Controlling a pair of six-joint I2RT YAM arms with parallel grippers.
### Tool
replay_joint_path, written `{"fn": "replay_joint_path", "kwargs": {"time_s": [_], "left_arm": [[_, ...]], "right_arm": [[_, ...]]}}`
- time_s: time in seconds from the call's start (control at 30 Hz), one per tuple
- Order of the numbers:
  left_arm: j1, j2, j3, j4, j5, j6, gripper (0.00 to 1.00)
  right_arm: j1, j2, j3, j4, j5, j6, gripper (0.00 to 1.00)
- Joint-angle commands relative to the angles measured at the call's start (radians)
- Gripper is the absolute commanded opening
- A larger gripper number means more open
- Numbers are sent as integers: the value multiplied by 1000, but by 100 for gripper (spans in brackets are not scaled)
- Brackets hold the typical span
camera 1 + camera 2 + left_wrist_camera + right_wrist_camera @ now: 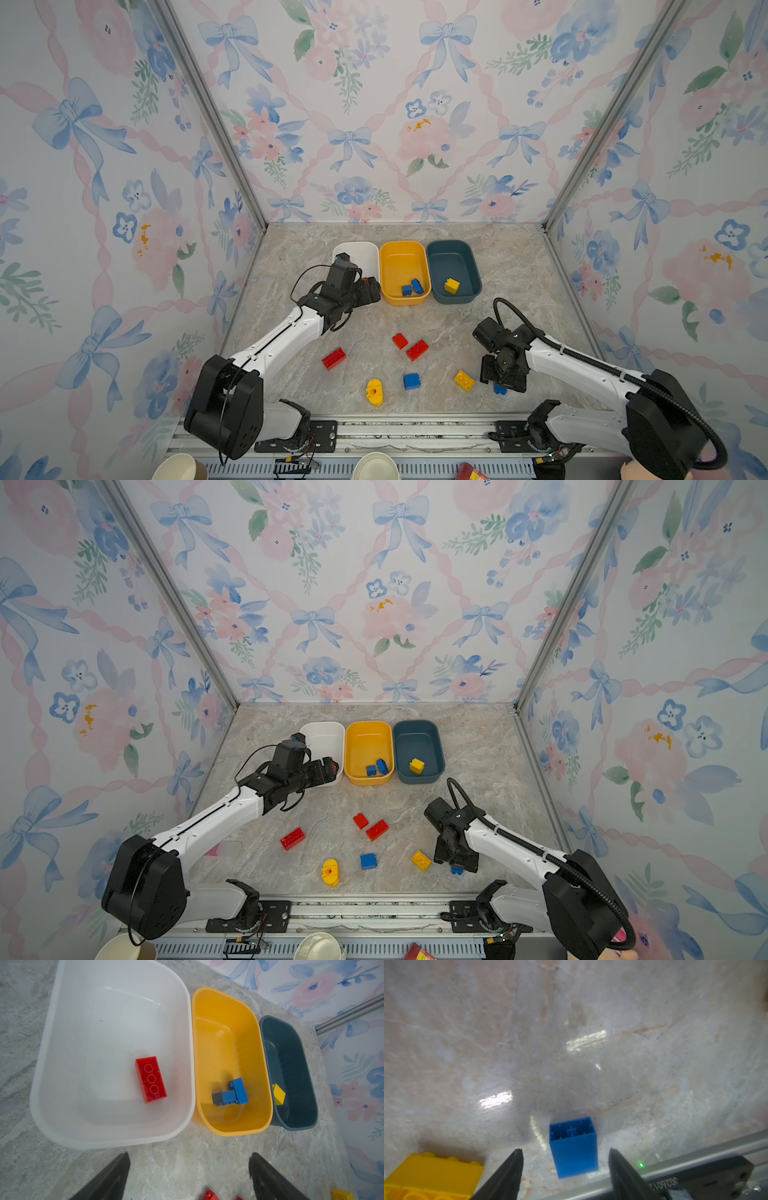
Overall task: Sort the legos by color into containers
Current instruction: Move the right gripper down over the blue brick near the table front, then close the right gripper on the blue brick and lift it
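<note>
Left arm (282, 336) is stretched out long and low, wrist tilted about halfway down, with the left gripper (189, 1154) hanging just short of the white translucent plastic tub (62, 1022). Its fingers (116, 1176) are spread wide with nothing between them but bare tabletop. Just past the fingertips, inside that tub, a long glossy red plastic brick (151, 1080) lies upside down, its round tubes showing. Further off to one side of the fingers sit the smooth yellow-orange plastic tub (218, 1022), with two blue bricks (230, 1093) piled together, and the dark teal plastic tub (291, 1053), with a yellow cube brick (278, 1095).

Right arm (582, 365) is bent at the elbow, wrist tipped straight down, right gripper (565, 1149) low over the shiny marbled stone-look tabletop (571, 1022). Its fingers (508, 1172) are partly apart, straddling a small blue plastic brick (574, 1151) on its side, hollow end facing away from them. There's a gap on both sides, so no grip. A yellow studded brick (431, 1176) sits just outside one finger.
</note>
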Motion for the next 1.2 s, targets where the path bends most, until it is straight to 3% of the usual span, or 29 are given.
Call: {"fn": "replay_joint_path", "kwargs": {"time_s": [0.0,0.1,0.37,0.63,0.73,0.9,1.17], "left_arm": [[-4,-11,18,5,18,10,92],[-4,-10,16,6,23,5,92],[-4,-16,23,5,25,2,92],[3,7,91,-35,63,3,92],[7,17,117,-58,69,15,92],[14,20,115,-66,73,21,93],[16,2,75,-64,66,3,93]], "right_arm": [[18,-7,17,-21,27,40,63],[30,20,16,-43,31,61,61],[29,-13,2,-35,22,79,71],[17,-63,-68,32,-28,155,71],[32,-83,-74,31,1,203,70],[62,-76,-91,53,22,236,64],[78,-60,-84,53,26,223,45]]}}
